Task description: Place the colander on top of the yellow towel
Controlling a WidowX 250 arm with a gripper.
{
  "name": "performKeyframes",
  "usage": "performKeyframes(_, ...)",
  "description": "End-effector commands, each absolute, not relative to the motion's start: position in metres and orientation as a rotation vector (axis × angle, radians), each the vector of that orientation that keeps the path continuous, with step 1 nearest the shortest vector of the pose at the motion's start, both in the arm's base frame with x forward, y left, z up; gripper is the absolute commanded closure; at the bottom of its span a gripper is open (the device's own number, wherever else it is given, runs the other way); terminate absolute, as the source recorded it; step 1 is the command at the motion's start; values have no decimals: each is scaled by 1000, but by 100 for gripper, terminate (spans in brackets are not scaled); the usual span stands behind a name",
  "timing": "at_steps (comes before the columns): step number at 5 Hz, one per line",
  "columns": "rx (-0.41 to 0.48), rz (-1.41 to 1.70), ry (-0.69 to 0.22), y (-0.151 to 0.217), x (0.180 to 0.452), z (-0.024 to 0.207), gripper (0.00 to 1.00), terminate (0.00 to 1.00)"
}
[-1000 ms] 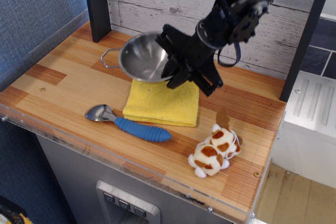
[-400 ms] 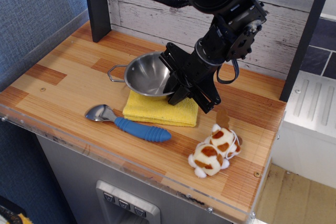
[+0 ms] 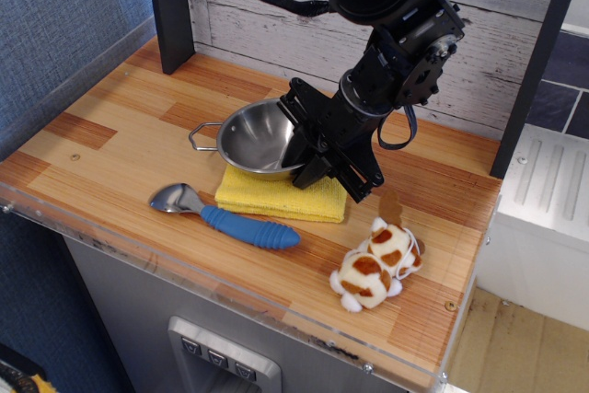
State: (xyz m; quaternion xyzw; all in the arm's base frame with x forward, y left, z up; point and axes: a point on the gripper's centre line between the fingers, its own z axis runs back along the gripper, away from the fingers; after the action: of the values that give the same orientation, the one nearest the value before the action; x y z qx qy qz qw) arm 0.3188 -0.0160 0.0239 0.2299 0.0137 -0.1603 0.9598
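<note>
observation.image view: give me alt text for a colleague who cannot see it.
The robot hand grips the right rim of the steel colander over the yellow towel on a wooden counter. A blue-handled spoon lies in front; a plush toy sits to the right.

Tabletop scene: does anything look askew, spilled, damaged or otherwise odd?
Nothing is spilled or damaged. The shiny steel colander sits over the folded yellow towel, overhanging its left edge, with the black gripper at its right rim. The blue-handled metal spoon and brown-and-white plush toy lie apart on the wooden table.
</note>
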Motion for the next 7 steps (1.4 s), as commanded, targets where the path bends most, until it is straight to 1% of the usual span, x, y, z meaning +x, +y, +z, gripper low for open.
performKeyframes(1, 457, -311, -5, -12, 321, 40, 0, 0)
performKeyframes(2, 447, -314, -25, -11, 321, 44, 0, 0)
performKeyframes(3, 450, -317, -79, -12, 321, 62, 0, 0)
performKeyframes(4, 459, -336, -149, -21, 318, 83, 0, 0)
performKeyframes(5, 494, -372, -185, -25, 314, 96, 0, 0)
performKeyframes(6, 471, -369, -248, -25, 305, 114, 0, 0)
performKeyframes(7, 471, -369, -248, -25, 305, 114, 0, 0)
